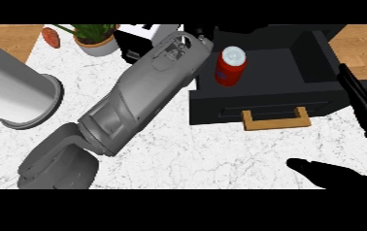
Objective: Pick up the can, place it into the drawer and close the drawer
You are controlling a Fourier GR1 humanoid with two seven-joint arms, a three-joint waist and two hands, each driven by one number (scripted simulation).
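The red can point(231, 66) with a white top stands upright inside the open black drawer point(315, 91), near its front left corner. A wooden handle point(276, 119) sticks out of the drawer's front. My left forearm crosses the counter from the lower left, and my left hand point(201, 33) shows just left of and behind the can. It is dark against the black box, and I see no hold on the can. My right hand point(331, 174) rests open at the lower right, in front of the drawer, fingers up along the right edge.
A large white cylinder on a round grey base stands at the left edge. A potted plant point(97, 41) and a red item point(50, 36) sit at the back left, with a black and white appliance point(140, 38) beside them. White marble counter point(215, 152) lies before the drawer.
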